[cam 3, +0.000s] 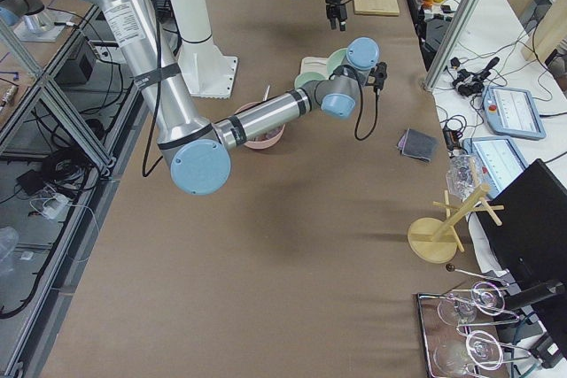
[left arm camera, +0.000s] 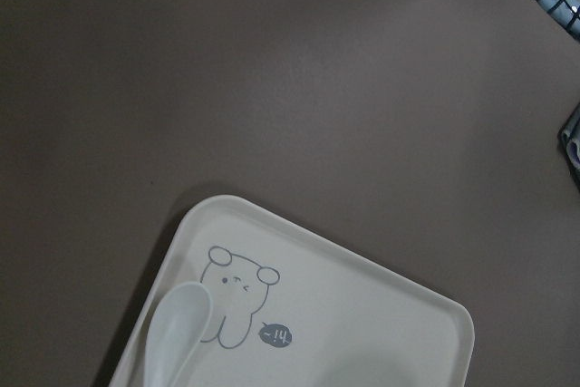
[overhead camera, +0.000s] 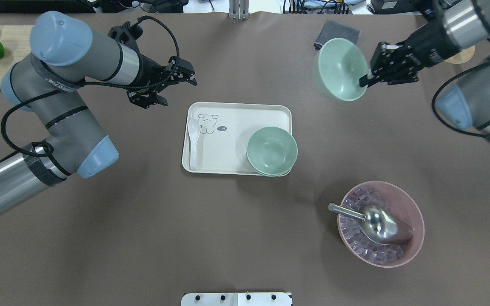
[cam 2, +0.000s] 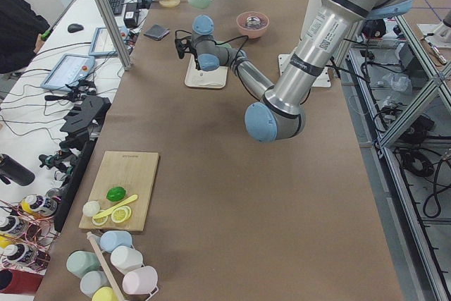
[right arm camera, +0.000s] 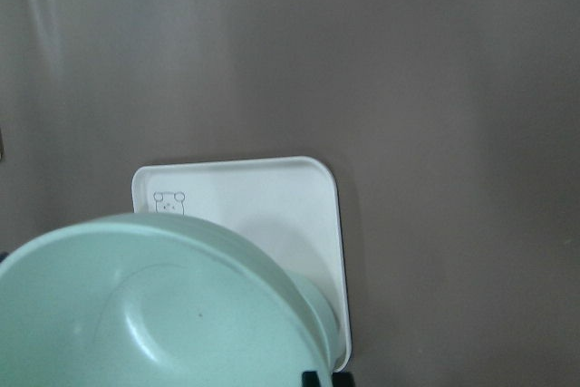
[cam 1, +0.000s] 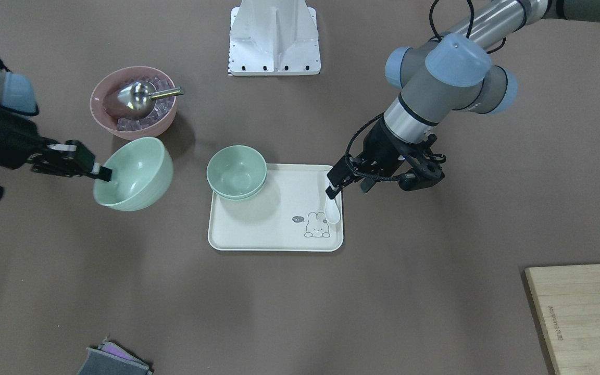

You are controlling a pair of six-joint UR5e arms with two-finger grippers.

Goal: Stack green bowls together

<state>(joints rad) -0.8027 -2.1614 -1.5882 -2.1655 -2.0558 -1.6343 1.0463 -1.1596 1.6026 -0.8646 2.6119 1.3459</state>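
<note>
Two round pale mint-green plastic bowls [overhead camera: 272, 149] sit nested on the cream rectangular tray [overhead camera: 236, 127], leftward of and lower than your right gripper [overhead camera: 364, 80], which pinches the rim of the tilted third bowl [overhead camera: 338, 68]. Level it, center it over the stack, then lower slowly.

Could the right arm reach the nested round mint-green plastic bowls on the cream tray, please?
Probably yes: only bare table separates the right gripper, holding a third mint-green bowl, from the nested bowls.

"hi~" in speech bubble [cam 1: 298, 219] on tray [cam 1: 258, 232]
</note>
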